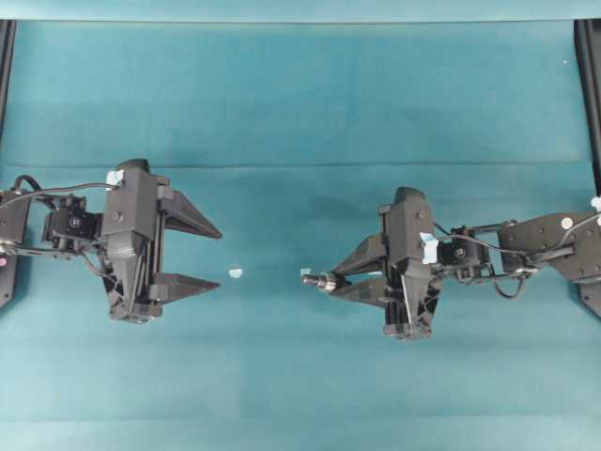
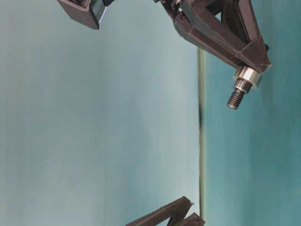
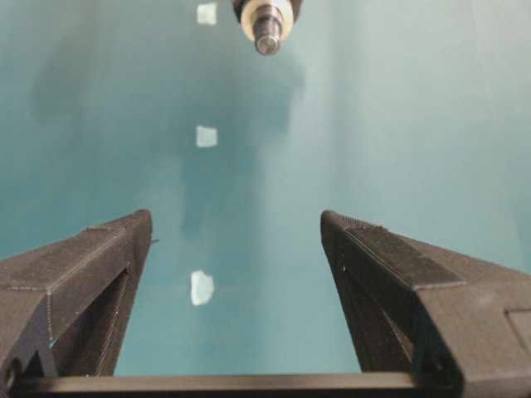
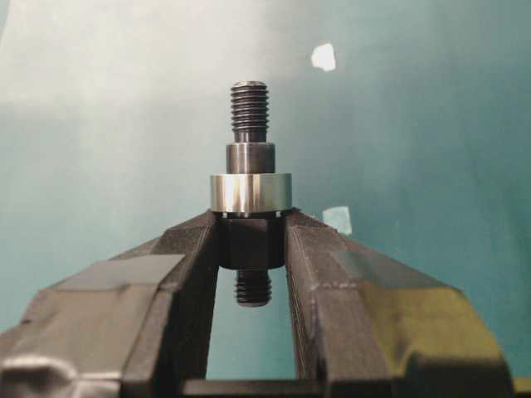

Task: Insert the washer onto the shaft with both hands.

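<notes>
Teal cloth surface (image 1: 300, 94) fills the overhead view, w/ small pale tape scraps (image 1: 236, 273) near centre. Right gripper (image 1: 324, 281) at 3 o'clock, clamped tight on the shaft (image 4: 249, 157); threaded tip points toward 9 o'clock. The washer (image 4: 250, 192) already sits on the shaft, resting against the fingertips (image 4: 195, 236). Left gripper (image 1: 218, 258) at 9 o'clock, spread wide, holding nothing, well apart from the shaft tip.
</notes>
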{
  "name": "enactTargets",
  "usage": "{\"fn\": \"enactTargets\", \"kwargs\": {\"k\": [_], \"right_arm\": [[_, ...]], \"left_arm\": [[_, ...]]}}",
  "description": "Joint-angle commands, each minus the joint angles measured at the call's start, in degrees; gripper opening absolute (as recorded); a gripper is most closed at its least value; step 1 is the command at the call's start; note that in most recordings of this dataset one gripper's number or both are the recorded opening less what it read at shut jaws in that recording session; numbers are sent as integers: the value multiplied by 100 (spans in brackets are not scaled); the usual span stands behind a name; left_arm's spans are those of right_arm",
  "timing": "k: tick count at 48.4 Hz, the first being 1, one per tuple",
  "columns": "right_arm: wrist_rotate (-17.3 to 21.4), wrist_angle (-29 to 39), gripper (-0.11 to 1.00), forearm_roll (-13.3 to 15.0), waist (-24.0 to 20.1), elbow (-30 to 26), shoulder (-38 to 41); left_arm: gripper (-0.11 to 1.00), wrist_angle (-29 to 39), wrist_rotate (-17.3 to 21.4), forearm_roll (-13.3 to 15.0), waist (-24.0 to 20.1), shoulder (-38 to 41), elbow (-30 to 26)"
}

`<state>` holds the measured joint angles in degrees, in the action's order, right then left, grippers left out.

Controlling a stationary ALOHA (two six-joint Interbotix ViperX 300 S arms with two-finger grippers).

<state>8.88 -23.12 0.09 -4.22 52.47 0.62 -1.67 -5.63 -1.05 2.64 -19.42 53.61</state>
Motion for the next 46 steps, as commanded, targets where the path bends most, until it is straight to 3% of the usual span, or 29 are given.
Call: {"fn": "enactTargets", "kwargs": {"k": [1,46], "right_arm": [[26,-35,0,-18,-18,-88,-44],[35,-44,0,-9,-35,-79,-44]], "left_arm": [[89,-18,-9,-9,18,-53,-62],[88,-18,-18,-9,18,35,-97]]}}
